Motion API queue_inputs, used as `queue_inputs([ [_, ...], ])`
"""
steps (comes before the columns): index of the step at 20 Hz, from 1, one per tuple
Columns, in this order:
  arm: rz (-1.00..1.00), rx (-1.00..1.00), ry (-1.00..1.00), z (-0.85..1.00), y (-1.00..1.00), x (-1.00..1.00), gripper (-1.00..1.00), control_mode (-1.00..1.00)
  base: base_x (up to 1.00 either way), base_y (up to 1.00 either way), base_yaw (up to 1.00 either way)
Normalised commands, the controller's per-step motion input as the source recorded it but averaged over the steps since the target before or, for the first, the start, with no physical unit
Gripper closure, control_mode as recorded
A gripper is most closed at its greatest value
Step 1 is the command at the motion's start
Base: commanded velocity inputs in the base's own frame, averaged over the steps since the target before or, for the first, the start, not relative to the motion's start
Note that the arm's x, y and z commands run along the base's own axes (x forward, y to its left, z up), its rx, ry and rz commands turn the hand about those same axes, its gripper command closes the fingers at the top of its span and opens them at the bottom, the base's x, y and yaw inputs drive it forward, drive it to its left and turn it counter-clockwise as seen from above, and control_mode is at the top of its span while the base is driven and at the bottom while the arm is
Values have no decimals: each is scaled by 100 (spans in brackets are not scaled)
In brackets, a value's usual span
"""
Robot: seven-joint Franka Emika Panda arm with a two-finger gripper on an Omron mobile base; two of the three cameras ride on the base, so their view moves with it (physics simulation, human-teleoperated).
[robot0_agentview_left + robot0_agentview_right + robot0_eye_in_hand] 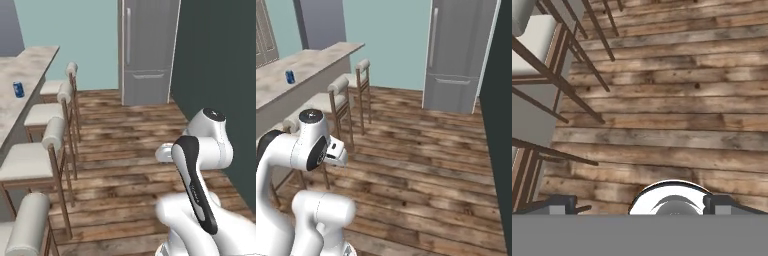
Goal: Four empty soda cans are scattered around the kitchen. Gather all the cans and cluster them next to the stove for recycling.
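Can (18, 90): standing upright on the surface (27, 70), blue with a white band, silvery top; showing also in the right base view (290, 76), small and well away from the arm.
Surface: running pale and marbled along the left side, ending near the light blue wall; carrying the can well back from its far end.
Stools (47, 137): lining up in a row along the surface's open side, white padded seats and rolled backrests on thin brown frames; nearest one (27, 232) cutting into the lower left corner of the left base view.
Fridge (146, 50): standing grey against the far wall, upper door with a long vertical handle, lower drawer below; sitting beside a dark wall on its right.
Floor (421, 165): showing as wood planks, brown and worn, lying bare between stools and fridge.
Arm (200, 165): folding up in the foreground, white with dark joints, elbow rising high in both base views.
Fingers (559, 204): standing wide apart, tips at the lower left and lower right (722, 204) of the hand view, clamping nothing.
Hand view: looking down at the floor, stool legs (572, 85) and part of a white seat crossing the upper left.
Can to fingers: staying well apart, no contact.
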Motion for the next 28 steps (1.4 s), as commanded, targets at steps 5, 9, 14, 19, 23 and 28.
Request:
queue_inputs([
  [5,0,0,0,0,0,0,-100,100,67,-22,15],
  [9,0,0,0,0,0,0,-100,100,66,-23,13],
  [14,0,0,0,0,0,0,-100,100,64,-30,4],
  [19,0,0,0,0,0,0,-100,100,64,-31,2],
  [23,0,0,0,0,0,0,-100,100,64,-31,3],
  [28,0,0,0,0,0,0,-100,100,65,-31,4],
])
